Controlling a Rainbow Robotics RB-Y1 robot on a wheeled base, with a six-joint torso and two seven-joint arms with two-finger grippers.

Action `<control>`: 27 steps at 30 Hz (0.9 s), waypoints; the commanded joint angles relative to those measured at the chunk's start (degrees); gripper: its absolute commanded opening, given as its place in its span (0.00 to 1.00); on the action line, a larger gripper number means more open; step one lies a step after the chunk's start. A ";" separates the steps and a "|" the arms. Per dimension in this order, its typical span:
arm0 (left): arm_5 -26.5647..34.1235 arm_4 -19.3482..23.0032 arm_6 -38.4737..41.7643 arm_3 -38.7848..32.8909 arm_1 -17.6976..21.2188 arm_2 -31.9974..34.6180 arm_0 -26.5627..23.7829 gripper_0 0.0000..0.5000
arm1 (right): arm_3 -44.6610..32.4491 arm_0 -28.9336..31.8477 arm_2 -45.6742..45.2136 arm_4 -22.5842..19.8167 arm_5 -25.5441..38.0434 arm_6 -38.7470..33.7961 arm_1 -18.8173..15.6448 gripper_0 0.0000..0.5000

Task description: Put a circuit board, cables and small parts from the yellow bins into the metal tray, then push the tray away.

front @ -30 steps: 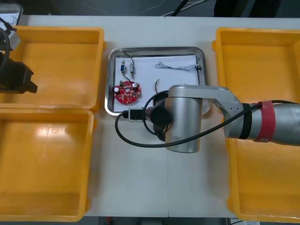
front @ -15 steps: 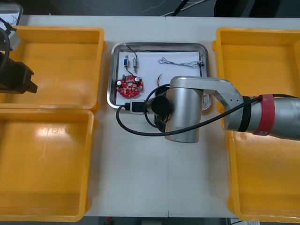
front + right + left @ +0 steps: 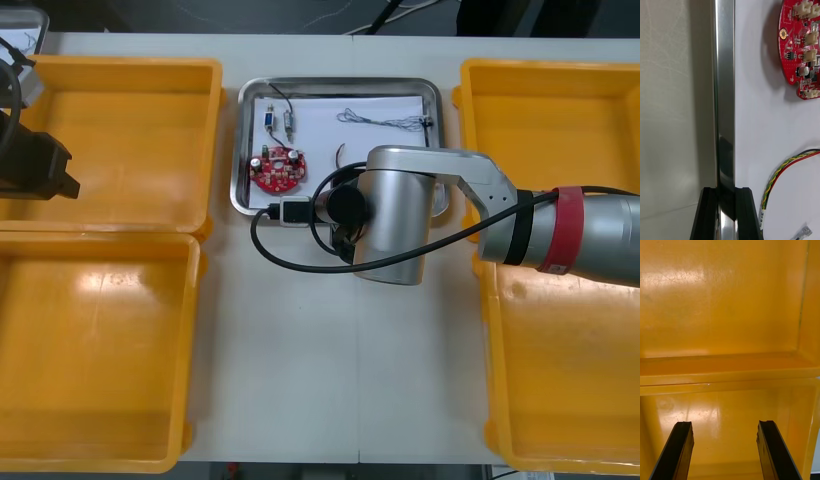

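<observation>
The metal tray, white inside, lies at the table's far middle. It holds a round red circuit board, a thin twisted cable and small metal parts. My right arm reaches over the tray's near edge and hides its gripper from above. In the right wrist view my right gripper is shut on the tray's shiny rim, one finger on each side. The circuit board and a red and yellow cable lie inside, beyond that rim. My left gripper hangs open over the left bins.
Two yellow bins stand left of the tray and two more on the right. The left arm stays parked at the far left. A wall between two bins runs ahead of the left fingers.
The tray has slid toward the table's far edge, and my right arm has moved with it, still holding the rim. The left arm has not moved.
</observation>
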 commanded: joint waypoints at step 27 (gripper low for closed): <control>0.39 -0.48 -5.42 -1.61 0.52 0.84 0.71 1.00 | 5.61 -4.75 -1.63 -0.69 -4.50 2.85 2.14 0.00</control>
